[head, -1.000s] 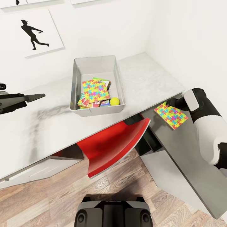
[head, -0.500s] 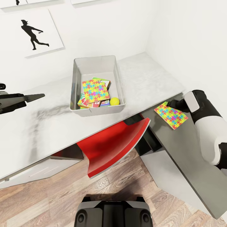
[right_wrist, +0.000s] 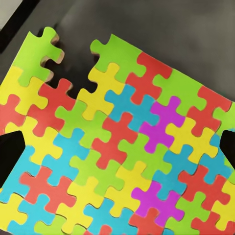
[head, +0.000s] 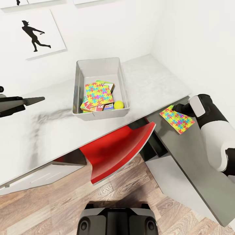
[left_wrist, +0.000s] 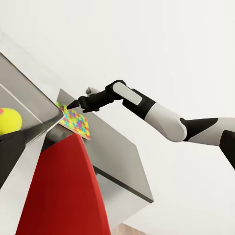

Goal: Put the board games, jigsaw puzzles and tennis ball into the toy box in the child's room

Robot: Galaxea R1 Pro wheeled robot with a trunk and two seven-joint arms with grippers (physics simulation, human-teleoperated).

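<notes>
At the near edge of the head view, the robot's dark base (head: pixel 117 219) is standing on the wood-plank floor (head: pixel 58 209). Just beyond it, a red chair (head: pixel 114 151) is sitting tucked partly under the pale speckled worktop (head: pixel 49 130). To the right, a lower dark grey cabinet top (head: pixel 192 163) is carrying the loose jigsaw puzzle (head: pixel 177 119), which is lying flat near the cabinet's far end, just beside the worktop's edge. The right gripper (head: pixel 178 107) is hovering at the puzzle's far edge; in the right wrist view its two dark fingertips (right_wrist: pixel 11 152) are standing wide apart on either side of the puzzle (right_wrist: pixel 117 156), holding nothing. The left wrist view is showing the same gripper (left_wrist: pixel 73 104) pointing down at the puzzle (left_wrist: pixel 76 121).

Farther in, the light grey toy box (head: pixel 99 62) is resting on the worktop, holding a second jigsaw puzzle (head: pixel 99 92) lying on top of stacked board games (head: pixel 94 106), with the yellow tennis ball (head: pixel 118 104) beside them in the near right corner. The left gripper (head: pixel 36 99) is hovering over the worktop well left of the box; whether it is open, I cannot tell. On the white wall behind, a dancer-silhouette picture (head: pixel 34 32) is hanging.
</notes>
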